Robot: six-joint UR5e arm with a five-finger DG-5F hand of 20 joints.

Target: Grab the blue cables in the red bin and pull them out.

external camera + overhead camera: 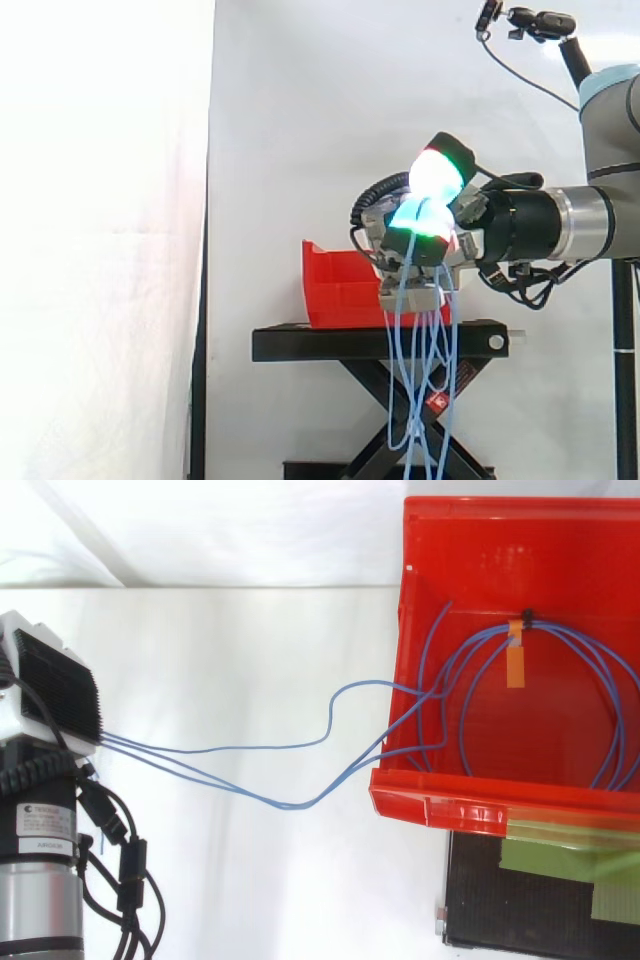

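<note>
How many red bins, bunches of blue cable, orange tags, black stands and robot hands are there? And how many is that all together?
red bin: 1
bunch of blue cables: 1
orange tag: 1
black stand: 1
hand: 1
Total: 5

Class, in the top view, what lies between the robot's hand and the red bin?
Blue cables, strung from the hand to the red bin, seen from above.
</note>
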